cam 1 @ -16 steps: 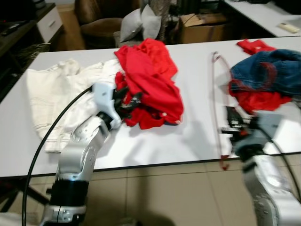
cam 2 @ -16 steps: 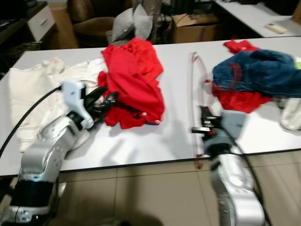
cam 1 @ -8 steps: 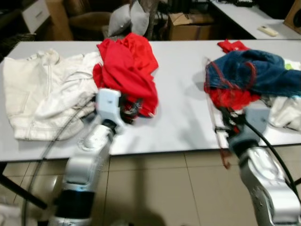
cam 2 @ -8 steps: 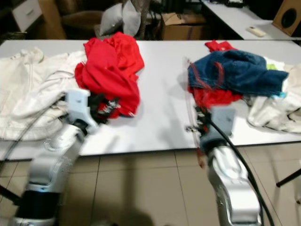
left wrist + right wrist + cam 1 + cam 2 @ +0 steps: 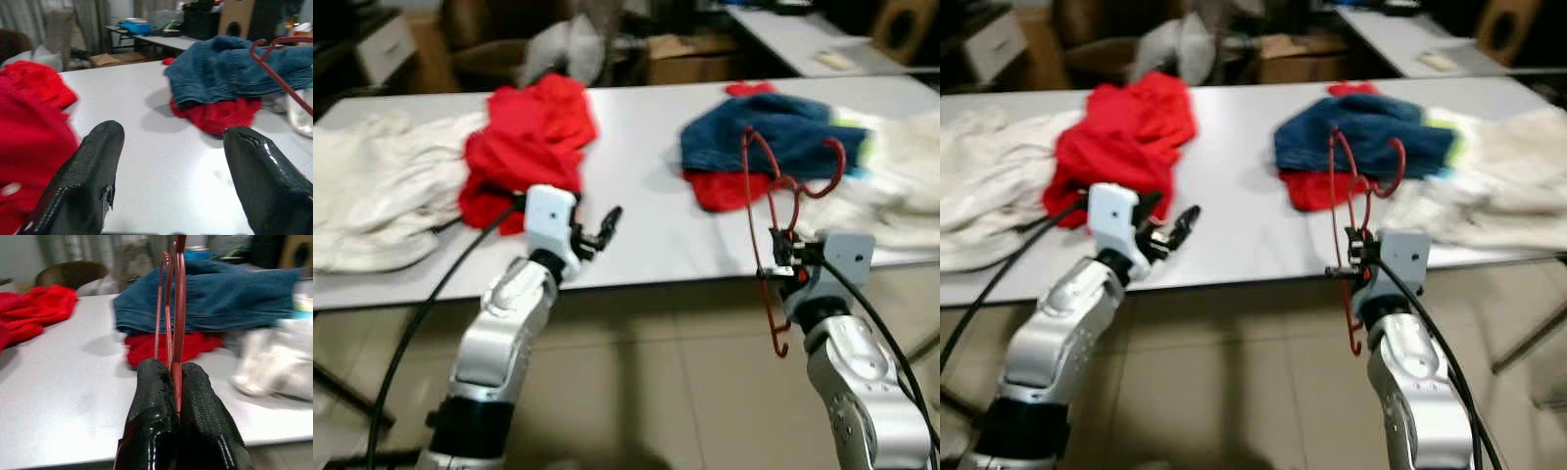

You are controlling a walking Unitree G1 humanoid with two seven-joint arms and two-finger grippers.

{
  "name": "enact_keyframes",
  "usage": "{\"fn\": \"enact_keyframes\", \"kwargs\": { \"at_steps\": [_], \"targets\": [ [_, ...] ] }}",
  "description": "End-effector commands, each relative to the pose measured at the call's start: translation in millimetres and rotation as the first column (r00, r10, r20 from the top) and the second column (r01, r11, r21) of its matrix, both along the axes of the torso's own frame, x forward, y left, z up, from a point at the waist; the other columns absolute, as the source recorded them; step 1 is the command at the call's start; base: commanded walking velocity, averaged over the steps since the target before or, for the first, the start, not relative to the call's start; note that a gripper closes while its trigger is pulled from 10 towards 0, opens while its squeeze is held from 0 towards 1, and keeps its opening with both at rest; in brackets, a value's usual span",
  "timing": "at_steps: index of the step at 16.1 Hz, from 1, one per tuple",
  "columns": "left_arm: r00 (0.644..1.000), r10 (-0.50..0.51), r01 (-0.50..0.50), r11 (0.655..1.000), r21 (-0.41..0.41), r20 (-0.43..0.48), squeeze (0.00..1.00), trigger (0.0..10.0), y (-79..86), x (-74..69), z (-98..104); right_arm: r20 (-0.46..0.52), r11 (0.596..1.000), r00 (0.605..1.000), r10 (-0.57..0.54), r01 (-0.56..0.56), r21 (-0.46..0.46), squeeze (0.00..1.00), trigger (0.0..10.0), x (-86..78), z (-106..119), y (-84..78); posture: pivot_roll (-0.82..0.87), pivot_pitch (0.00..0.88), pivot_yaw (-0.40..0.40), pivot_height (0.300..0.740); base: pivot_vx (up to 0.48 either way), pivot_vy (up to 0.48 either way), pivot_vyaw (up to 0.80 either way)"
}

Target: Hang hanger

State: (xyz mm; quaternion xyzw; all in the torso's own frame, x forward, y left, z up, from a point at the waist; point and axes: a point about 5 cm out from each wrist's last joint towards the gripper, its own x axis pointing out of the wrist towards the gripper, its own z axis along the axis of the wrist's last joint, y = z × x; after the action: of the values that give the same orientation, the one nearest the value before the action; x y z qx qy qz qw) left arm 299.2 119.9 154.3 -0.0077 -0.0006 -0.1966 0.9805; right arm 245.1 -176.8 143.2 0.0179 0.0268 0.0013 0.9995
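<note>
A thin red wire hanger [image 5: 767, 211] stands upright in the air by the table's front edge, its hook end above the grip. My right gripper [image 5: 782, 264] is shut on the hanger's [image 5: 174, 308] wire, which runs up between the two black fingers [image 5: 151, 426]. My left gripper [image 5: 603, 227] is open and holds nothing, hovering at the table's [image 5: 636, 157] front edge just in front of a red garment pile [image 5: 524, 137]. The left wrist view looks between its spread fingers [image 5: 83, 191] across the bare tabletop.
Blue jeans [image 5: 764, 137] lie over a red cloth [image 5: 724, 186] behind the hanger. White clothes [image 5: 372, 201] lie at the left and more white fabric [image 5: 891, 186] at the right. A chair and a cardboard box stand behind the table. Tiled floor [image 5: 656, 392] lies below.
The camera has swung right and pulled back, so the clothes shift left. The hanger has turned a little in its upright hold. My left gripper has drawn back from the red pile.
</note>
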Motion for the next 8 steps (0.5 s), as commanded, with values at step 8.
{"fn": "enact_keyframes", "kwargs": {
  "at_steps": [8],
  "targets": [
    [1.0,0.016,-0.016,1.0,0.001,0.011,1.0,10.0,0.7,4.4,1.8,0.045,1.0,0.999,-0.006,0.007,-0.014,0.0,10.0,0.1,9.6,-5.8,0.04,0.0,0.038,0.74,0.169,0.0,-0.16]
  ]
}}
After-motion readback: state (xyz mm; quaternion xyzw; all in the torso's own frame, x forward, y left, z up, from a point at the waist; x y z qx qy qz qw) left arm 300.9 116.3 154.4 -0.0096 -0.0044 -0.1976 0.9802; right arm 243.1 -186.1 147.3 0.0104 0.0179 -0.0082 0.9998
